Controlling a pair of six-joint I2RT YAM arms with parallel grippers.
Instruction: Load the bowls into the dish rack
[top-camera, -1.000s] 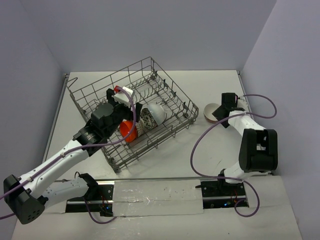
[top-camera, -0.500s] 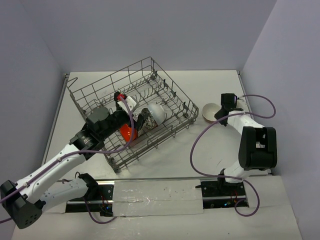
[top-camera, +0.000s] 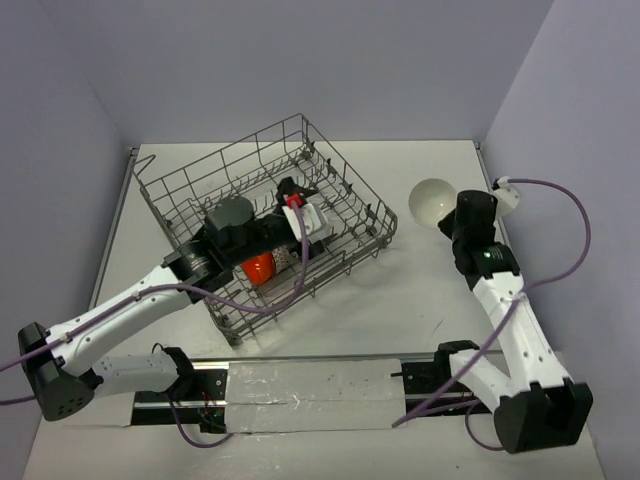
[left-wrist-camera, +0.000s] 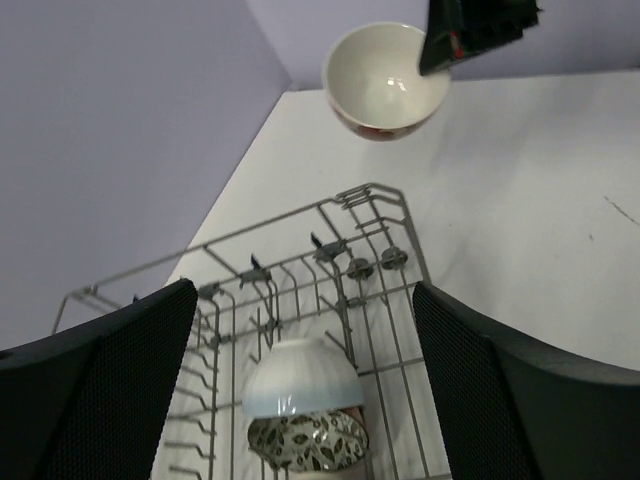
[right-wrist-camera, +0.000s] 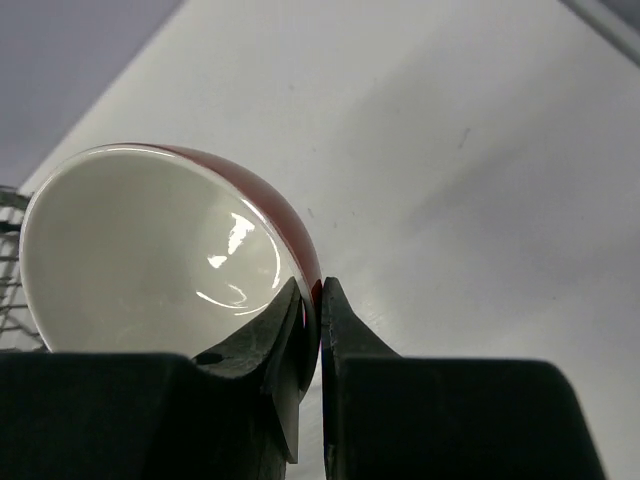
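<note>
Right gripper clamps white bowl rim, held up right of rack; left gripper spread wide over rack, 1 orange bowl inside it

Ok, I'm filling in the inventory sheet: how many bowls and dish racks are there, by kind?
Bowls: 4 (orange-red bowl, patterned bowl, blue-rimmed white bowl, white-inside bowl)
Dish rack: 1
Total: 5
</note>
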